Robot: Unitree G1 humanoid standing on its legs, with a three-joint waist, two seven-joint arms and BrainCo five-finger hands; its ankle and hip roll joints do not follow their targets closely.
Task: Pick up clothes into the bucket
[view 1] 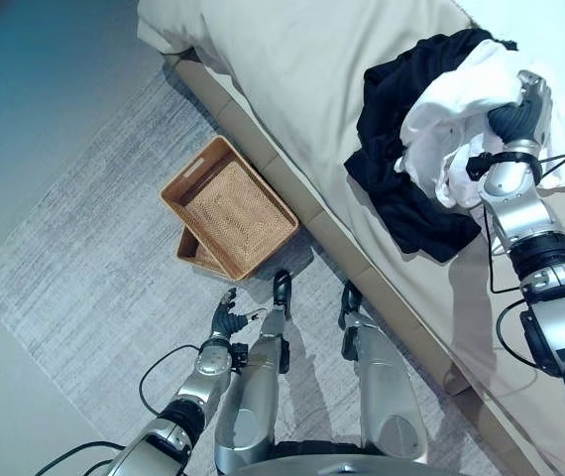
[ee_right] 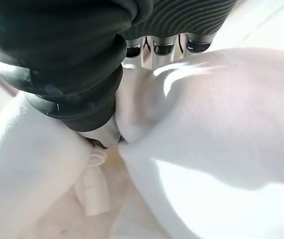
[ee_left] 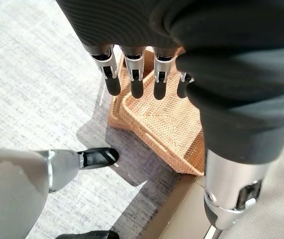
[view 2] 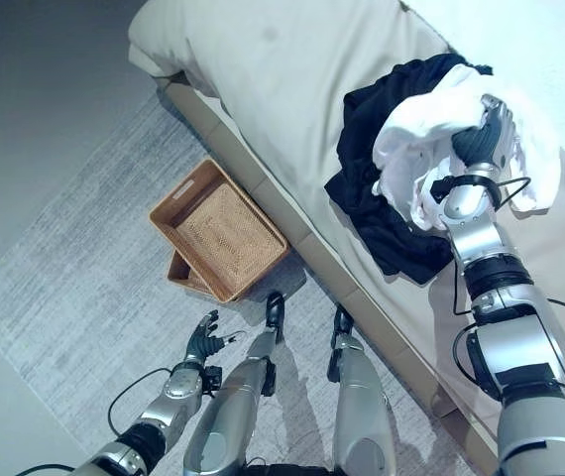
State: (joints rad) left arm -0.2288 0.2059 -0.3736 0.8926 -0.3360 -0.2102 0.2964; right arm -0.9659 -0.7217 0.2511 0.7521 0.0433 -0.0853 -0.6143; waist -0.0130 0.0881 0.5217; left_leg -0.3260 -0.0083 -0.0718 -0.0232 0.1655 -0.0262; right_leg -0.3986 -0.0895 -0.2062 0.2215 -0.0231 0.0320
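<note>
Right hand (view 1: 516,111) on the bed (view 1: 302,69), fingers buried in a white garment (view 1: 451,119) atop dark clothes (view 1: 401,188); it grips the white garment. Left hand (view 1: 225,319) hangs relaxed, empty, over the rug (view 1: 74,288) near the wicker basket (view 1: 228,208).

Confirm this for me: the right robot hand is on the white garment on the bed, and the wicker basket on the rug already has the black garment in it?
Not quite. The wicker basket holds nothing, as the left eye view shows. The black garment lies on the bed, under the white garment. The right robot hand is on the white garment, as you said.
</note>
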